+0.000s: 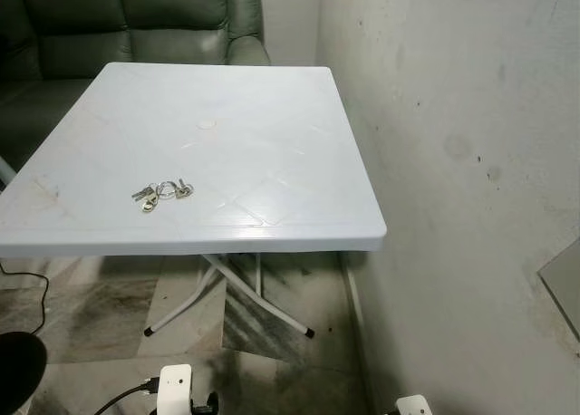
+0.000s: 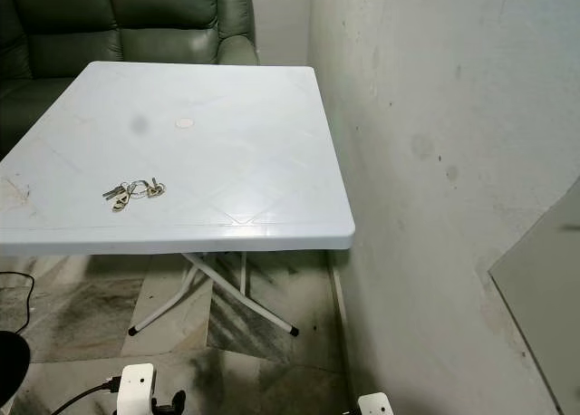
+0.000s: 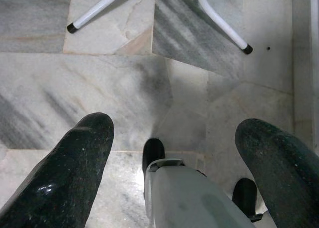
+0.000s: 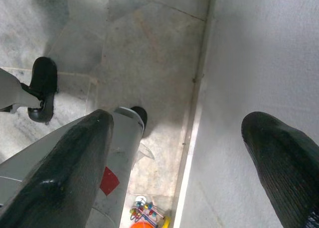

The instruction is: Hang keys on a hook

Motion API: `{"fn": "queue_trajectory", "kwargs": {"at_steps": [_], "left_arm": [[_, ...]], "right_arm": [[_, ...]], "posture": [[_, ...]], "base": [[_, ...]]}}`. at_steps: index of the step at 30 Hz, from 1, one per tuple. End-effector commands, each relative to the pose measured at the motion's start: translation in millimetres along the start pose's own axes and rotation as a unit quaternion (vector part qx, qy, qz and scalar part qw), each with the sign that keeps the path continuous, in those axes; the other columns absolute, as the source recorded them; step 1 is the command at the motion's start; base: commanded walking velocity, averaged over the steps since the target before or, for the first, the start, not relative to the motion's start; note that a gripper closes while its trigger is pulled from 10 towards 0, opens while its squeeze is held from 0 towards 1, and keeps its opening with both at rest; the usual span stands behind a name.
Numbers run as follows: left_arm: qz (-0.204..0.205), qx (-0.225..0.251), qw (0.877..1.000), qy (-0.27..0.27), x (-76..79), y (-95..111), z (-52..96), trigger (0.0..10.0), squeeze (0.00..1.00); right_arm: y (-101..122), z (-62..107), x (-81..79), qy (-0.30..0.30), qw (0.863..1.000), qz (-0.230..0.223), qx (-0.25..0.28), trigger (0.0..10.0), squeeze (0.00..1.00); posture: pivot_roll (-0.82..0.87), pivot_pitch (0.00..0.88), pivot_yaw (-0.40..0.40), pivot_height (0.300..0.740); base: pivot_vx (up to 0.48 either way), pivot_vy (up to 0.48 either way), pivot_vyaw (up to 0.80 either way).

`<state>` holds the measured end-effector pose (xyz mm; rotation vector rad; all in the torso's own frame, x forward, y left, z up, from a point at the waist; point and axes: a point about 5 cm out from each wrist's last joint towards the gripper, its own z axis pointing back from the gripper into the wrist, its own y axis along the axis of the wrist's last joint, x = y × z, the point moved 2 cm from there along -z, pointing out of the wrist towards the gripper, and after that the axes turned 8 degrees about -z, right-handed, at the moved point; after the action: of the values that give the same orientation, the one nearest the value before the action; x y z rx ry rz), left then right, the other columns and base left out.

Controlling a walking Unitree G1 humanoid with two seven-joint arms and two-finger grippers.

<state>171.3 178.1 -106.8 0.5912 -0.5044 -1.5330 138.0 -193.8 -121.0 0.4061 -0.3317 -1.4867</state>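
Note:
A bunch of keys on a ring lies on the white plastic table, near its front left edge. Both arms hang low in front of the table, below its top. My left gripper points down at the marble floor, its two black fingers spread wide with nothing between them. My right gripper also points at the floor, close beside the wall; it stands open and holds nothing.
A plastered wall runs along the table's right side, with a grey panel low on it. A green sofa stands behind the table. White folding legs cross under it. A black cable lies on the floor at left.

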Motion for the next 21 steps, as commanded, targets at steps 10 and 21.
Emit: {"fn": "queue_trajectory", "kwargs": {"at_steps": [10, 21], "left_arm": [[0.005, -0.01, 1.0, -0.001, -2.4, -6.2, 1.7, 10.0, 0.0], [0.002, -0.014, 1.0, -0.002, -3.6, -7.9, 2.1, 10.0, 0.0]], "right_arm": [[1.0, -0.5, -1.4, 0.001, 1.0, -0.002, 0.0, 10.0, 0.0], [-0.5, -0.4, -2.5, 0.003, 1.0, 0.002, -0.002, 10.0, 0.0]], "posture": [[-0.05, 0.0, -0.023, 0.74], [-0.04, 0.0, -0.024, 0.74]], "base": [[0.0, 0.462, 0.0], [0.0, 0.48, 0.0]]}}
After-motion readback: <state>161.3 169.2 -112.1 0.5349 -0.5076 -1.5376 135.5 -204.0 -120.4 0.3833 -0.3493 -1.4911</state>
